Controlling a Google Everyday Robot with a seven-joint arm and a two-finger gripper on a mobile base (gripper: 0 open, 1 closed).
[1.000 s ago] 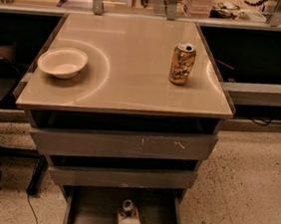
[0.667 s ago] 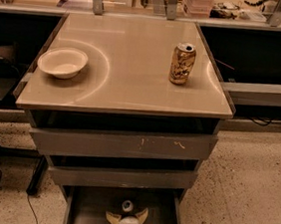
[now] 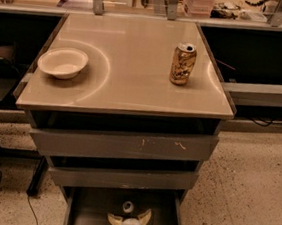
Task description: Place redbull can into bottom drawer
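Gripper [image 3: 129, 217] opened, low in bottom drawer [image 3: 90, 216], beside redbull can [image 3: 128, 206].

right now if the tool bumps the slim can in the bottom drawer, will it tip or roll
Probably tips easily: the can stands upright and narrow on the flat drawer floor. Once down it would likely roll, being round. The tool, open right beside it, looks close enough to knock it.

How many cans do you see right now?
2. A gold-brown can stands on the tabletop at right; the redbull can stands in the bottom drawer, just beyond the open end effector. The upper drawers could hide more.
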